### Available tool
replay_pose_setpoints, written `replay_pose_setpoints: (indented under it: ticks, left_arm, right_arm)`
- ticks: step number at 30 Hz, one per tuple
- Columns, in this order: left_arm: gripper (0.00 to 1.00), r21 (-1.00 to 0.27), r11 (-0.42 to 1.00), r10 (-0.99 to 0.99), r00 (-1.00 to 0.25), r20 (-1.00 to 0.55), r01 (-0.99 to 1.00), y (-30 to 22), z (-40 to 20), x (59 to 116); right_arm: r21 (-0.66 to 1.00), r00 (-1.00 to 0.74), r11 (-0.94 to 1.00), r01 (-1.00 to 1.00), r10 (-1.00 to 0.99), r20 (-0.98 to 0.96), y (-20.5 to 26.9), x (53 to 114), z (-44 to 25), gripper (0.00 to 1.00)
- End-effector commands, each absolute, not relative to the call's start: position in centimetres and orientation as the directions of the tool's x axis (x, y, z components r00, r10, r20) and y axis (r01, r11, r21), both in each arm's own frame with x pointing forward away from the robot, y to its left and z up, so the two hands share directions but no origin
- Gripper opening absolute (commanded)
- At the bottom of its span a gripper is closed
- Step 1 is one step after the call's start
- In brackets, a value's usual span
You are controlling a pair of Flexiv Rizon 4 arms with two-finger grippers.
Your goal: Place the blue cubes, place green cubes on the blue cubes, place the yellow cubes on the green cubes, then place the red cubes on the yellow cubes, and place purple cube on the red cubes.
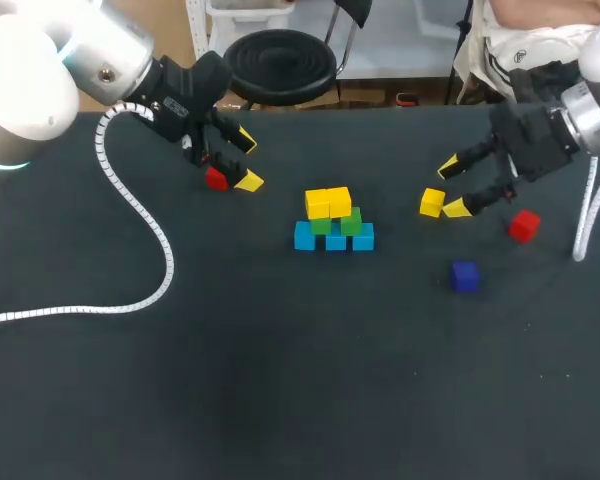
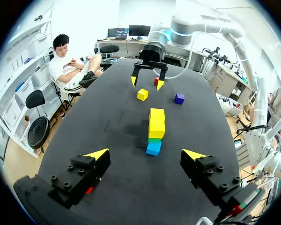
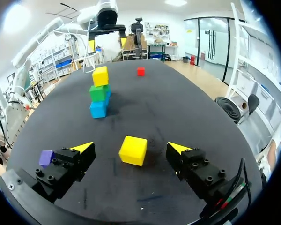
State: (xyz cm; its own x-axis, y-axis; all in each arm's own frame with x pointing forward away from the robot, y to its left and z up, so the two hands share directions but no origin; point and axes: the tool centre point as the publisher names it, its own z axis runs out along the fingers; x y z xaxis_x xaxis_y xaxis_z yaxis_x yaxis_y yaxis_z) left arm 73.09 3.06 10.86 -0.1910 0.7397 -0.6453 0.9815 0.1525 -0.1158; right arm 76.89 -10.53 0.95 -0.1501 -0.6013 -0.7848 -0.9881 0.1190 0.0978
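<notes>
Mid-table (image 1: 280, 380), three blue cubes (image 1: 334, 240) sit in a row. Two green cubes (image 1: 351, 222) rest on them, and two yellow cubes (image 1: 328, 202) rest on the green. From the left wrist the pile is seen end-on: the blue row shows as a single cube and the green as a thin strip under the yellow.

The left gripper (image 1: 246, 161) is spread wide and holds nothing. A red cube (image 1: 216, 179) lies just beside its nearer finger. In the left wrist view that cube is almost wholly hidden under the finger, showing only a red sliver, so I cannot tell whether they touch.

The right gripper (image 1: 452, 187) is also wide open. A loose yellow cube (image 3: 133, 150) sits on the table between its fingers, apart from both.

A second red cube (image 1: 523, 226) lies beside the right gripper, on the side away from the pile. The left wrist sees only part of it behind a finger of that gripper.

The purple cube (image 1: 465, 276) stands alone, nearer the front edge than the right gripper. From the right wrist one finger cuts it off.

A white coiled cable (image 1: 150, 225) trails across the table from the left arm.
</notes>
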Motion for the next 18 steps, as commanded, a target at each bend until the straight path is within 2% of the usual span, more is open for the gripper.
replay_pose_setpoints:
  ticks: [1, 18]
  left_arm:
    - [1.0, -0.115, 0.153, 0.74, -0.191, -0.645, 0.982, 3.1, 10.9, 73.1]
    - [1.0, -0.115, 0.153, 0.74, -0.191, -0.645, 0.982, 3.1, 10.9, 73.1]
  right_arm:
    - [0.115, -0.149, 0.095, -0.989, -0.592, -0.792, -10.4, 77.8, 0.6, 1.0]
    - [0.107, -0.198, 0.183, -0.977, -0.611, -0.766, -8.5, 76.7, -0.3, 1.0]
